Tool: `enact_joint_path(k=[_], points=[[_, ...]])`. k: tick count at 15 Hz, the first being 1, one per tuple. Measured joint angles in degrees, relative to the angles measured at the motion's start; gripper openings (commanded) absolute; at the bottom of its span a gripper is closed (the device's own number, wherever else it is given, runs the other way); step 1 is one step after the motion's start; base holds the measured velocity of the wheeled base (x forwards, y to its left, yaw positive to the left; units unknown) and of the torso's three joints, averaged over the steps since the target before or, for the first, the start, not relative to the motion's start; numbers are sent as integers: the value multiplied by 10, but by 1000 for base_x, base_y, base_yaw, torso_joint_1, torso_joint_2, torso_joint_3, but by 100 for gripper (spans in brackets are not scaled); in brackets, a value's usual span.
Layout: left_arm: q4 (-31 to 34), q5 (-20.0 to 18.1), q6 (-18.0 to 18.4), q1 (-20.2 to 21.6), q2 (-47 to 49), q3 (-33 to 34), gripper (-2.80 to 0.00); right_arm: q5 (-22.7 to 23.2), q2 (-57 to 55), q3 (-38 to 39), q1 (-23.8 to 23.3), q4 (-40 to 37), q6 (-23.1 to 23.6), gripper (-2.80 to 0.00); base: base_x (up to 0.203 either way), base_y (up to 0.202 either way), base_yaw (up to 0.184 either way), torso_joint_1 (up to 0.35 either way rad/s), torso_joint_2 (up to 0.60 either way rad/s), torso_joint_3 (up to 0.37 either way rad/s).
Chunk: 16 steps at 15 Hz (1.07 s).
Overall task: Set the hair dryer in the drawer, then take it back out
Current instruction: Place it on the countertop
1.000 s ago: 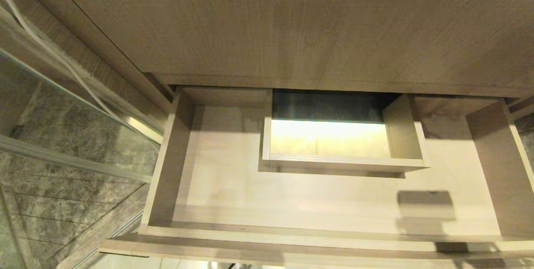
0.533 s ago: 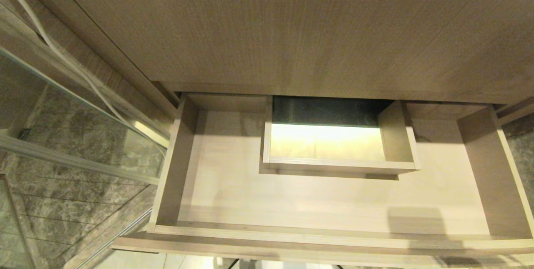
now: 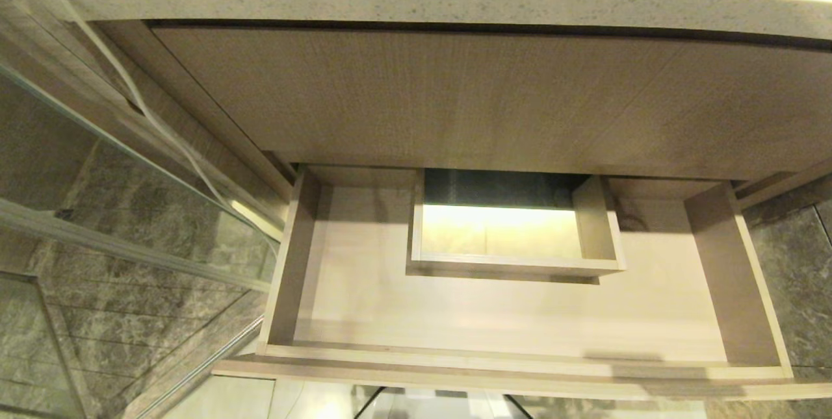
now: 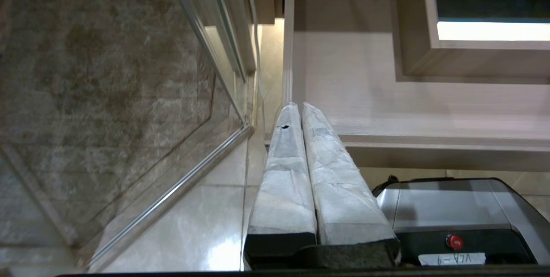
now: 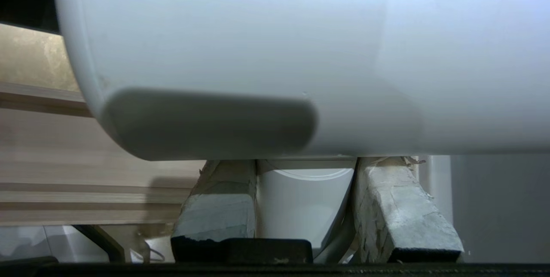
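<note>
Right tool (image 5: 305, 191) clamped, left tool (image 4: 300, 114) closed

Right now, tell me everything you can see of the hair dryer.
The hair dryer shows only in the right wrist view. It is smooth, glossy white plastic with a broad rounded barrel that has a grey, rounded-rectangle patch on its side. The white handle sits clamped between the right gripper and its two wrapped fingers, which are all that touch it. It hangs outside the open drawer. Its cord and one end are out of view.
</note>
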<state>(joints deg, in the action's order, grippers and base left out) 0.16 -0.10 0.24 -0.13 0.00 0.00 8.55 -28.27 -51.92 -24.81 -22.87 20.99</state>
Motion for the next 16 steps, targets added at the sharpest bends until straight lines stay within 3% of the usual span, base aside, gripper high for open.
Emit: enact_joint_path(k=[10, 16], points=[[0, 0, 0, 0, 0, 0, -280, 1, -7, -7, 0, 11, 0, -280, 0, 0, 0, 310, -551, -259], [0, 0, 0, 0, 0, 0, -280, 1, -72, -59, 0, 13, 0, -280, 0, 0, 0, 246, -473, -224]])
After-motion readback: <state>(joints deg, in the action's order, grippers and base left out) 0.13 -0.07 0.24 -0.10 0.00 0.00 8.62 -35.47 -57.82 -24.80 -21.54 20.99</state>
